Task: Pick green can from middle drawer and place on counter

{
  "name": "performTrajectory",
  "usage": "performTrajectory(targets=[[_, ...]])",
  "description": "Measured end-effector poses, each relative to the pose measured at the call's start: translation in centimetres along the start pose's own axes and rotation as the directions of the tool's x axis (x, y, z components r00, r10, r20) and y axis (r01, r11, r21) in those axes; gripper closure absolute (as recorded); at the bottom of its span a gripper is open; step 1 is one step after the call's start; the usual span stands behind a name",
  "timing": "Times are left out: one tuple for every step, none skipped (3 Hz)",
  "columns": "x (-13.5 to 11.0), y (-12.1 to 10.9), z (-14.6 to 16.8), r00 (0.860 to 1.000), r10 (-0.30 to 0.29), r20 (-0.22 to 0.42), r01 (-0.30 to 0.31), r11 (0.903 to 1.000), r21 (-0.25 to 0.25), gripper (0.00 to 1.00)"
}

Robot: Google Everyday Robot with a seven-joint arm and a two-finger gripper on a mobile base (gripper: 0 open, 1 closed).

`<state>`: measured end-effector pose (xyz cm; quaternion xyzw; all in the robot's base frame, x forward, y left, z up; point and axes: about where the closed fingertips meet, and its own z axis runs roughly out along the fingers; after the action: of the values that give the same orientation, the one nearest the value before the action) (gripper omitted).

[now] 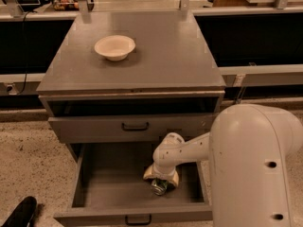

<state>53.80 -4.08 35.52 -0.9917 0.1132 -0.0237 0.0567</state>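
The middle drawer is pulled open at the bottom of the grey cabinet. My gripper reaches down into it at the right of its middle. The green can lies under the gripper, only its silver end and a bit of green showing below the cream gripper body. The counter is the cabinet's flat grey top, above and behind the drawer.
A cream bowl sits on the counter's left half. A shut drawer front with a black handle is above the open drawer. My arm's large white body fills the lower right. A dark object lies on the speckled floor at the lower left.
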Motion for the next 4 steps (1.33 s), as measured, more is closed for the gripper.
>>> performTrajectory(targets=[[0.2,0.7,-1.1,1.0,-0.006,-0.01,0.006,0.9999,0.014,0.49],[0.9,0.3,-4.5,0.998,-0.031,-0.052,0.034,0.9978,0.056,0.74],[1.9,-0.2,-9.3,0.995,-0.047,-0.085,0.056,0.9919,0.114,0.97],[2.8,-0.4,-15.5,0.995,-0.046,-0.089,0.062,0.9814,0.182,1.0]])
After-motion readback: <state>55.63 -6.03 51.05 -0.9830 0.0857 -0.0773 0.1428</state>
